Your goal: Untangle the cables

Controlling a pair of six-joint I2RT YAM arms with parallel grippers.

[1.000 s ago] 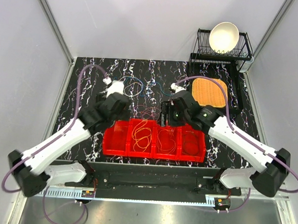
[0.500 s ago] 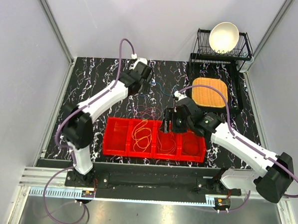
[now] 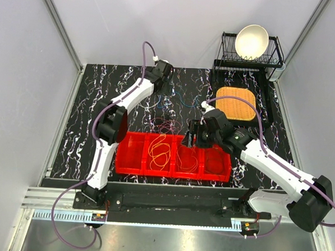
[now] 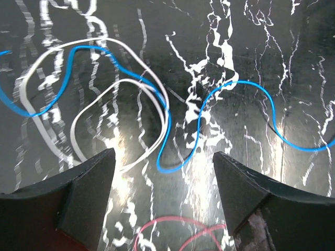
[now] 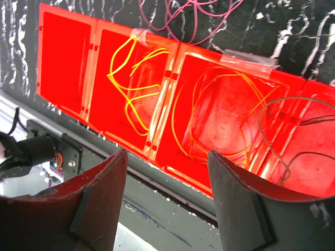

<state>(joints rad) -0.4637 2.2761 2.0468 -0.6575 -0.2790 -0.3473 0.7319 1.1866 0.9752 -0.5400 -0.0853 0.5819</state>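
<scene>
The left tool point(image 4: 164, 163) stands wide open and holds nothing. It hangs above the counter point(image 4: 293, 63), where a blue cable point(image 4: 233, 82) and a white cable point(image 4: 124, 81) loop across each other below the gap, and a pink cable point(image 4: 167, 221) lies nearer. The right tool point(image 5: 166, 157) is also open and empty, above the red tray point(image 5: 63, 63). A yellow cable point(image 5: 125, 89) and an orange cable point(image 5: 230, 75) lie in neighbouring compartments.

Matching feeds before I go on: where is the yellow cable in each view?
Top external: yellow cable in the second compartment from left of the red tray.
Right wrist: yellow cable left of centre, same compartment.
Left wrist: not in view.
Shared landmark: black marbled table.
</scene>
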